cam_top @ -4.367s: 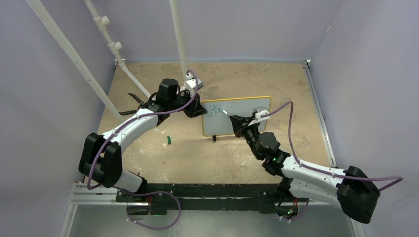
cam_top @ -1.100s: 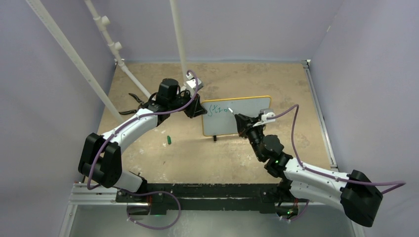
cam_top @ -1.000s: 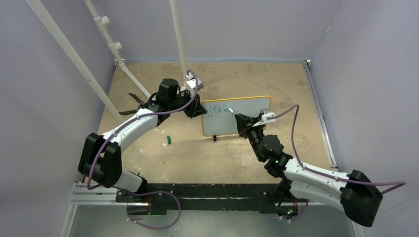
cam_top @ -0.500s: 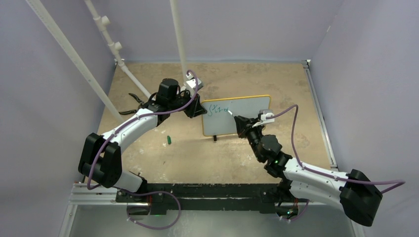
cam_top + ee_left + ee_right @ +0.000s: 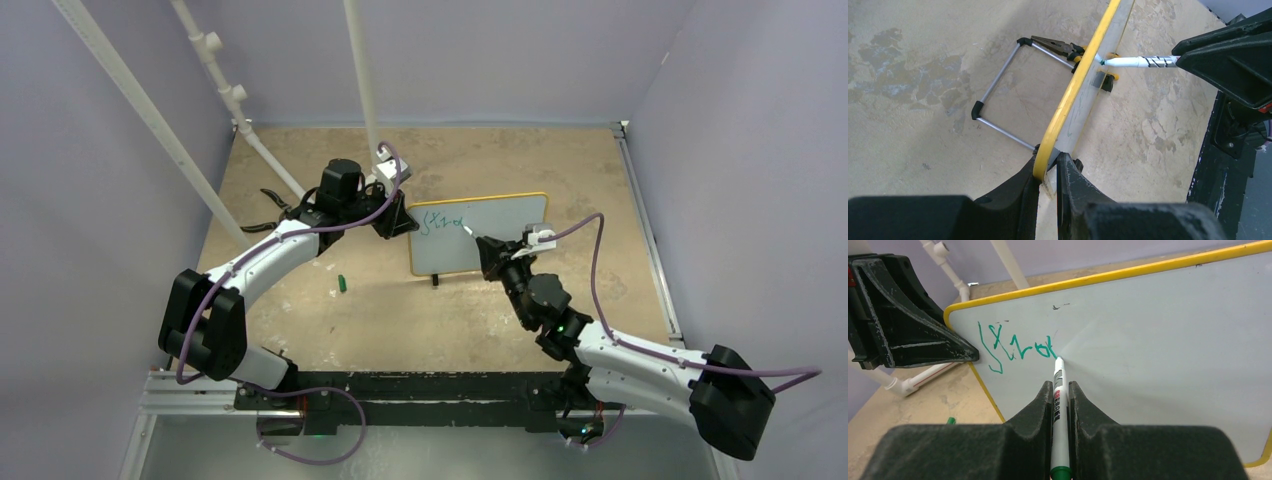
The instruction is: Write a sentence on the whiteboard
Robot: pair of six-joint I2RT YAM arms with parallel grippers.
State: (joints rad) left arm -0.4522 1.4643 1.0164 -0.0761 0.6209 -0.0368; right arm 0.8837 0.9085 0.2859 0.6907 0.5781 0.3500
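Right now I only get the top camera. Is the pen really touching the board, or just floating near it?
Observer: It looks like it's touching. In the right wrist view the tip of the pen sits on the board, right at the end of the green writing.
Operator: Okay! And why doesn't the board fall over when the pen pushes it?
Observer: The left wrist view shows two things you can't see. The left gripper pinches the board's yellow edge between its fingers, and a thin wire stand sticks out behind the board.
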